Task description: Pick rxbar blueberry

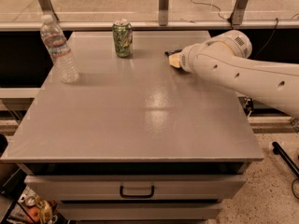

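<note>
Mostly hidden, the bar (172, 53) is seen only as a dark sliver at the back right of the surface (140, 125), well to the right of the can (122, 38). The claw (175, 60) is placed just beside or over it. The claw is closed, but whether anything is held cannot be told. The bar is judged light, flat and thin, with a slick wrapper; it is best pinched across its narrow width, near the middle.
</note>
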You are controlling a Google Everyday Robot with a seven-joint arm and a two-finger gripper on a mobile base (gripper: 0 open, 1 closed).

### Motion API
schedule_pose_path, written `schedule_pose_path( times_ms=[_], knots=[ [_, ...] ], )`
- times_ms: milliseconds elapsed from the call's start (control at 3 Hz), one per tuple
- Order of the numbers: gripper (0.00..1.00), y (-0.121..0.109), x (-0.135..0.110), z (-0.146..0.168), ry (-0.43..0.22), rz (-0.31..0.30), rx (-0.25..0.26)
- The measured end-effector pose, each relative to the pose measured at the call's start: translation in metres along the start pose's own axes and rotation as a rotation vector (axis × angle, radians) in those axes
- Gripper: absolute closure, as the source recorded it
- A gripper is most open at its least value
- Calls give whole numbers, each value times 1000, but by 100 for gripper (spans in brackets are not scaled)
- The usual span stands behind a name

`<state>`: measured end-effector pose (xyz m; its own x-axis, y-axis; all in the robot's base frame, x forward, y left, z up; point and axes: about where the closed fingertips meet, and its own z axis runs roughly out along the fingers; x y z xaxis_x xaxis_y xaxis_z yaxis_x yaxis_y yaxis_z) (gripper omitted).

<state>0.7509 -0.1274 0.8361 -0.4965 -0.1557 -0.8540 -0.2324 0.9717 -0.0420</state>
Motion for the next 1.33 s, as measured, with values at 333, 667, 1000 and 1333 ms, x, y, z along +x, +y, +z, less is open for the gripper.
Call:
schedule_pose_path(
  times_ms=[333, 667, 1000, 1333],
  knots=[
    [100, 0, 0, 0, 0, 0, 0],
    [100, 4, -7, -3, -1, -30, -14],
    [100, -1, -35, -17, 3, -26, -37],
    [100, -18, -79, -34, 3, -83, -33]
  ],
)
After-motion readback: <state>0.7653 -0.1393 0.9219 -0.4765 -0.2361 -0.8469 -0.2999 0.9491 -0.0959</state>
